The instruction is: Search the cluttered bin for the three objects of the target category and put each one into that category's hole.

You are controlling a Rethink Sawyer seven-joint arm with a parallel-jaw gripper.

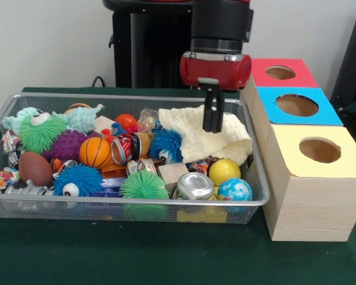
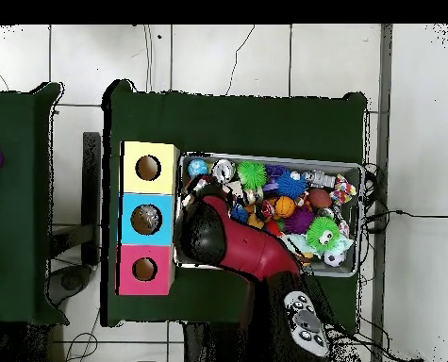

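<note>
The wire mesh bin (image 1: 136,97) is full of toys. My gripper (image 1: 213,127) hangs over its right end, fingertips close together just above a cream knitted cloth (image 1: 216,138), holding nothing that I can see. A wrinkly clear packet (image 1: 147,120) lies at the back, left of the cloth, behind a blue spiky ball (image 1: 166,145). Another clear packet (image 1: 140,166) seems to lie near the middle, partly buried. A third packet shows in the blue box's hole. In the overhead view the arm (image 2: 237,245) covers the bin's left part (image 2: 355,170) and hides the gripper.
Three wooden boxes with holes stand right of the bin: red top (image 1: 283,72), blue top (image 1: 296,105), yellow top (image 1: 319,149). In the bin lie a red can (image 1: 126,148), a silver can (image 1: 195,186), an orange ball (image 1: 95,152), and spiky balls.
</note>
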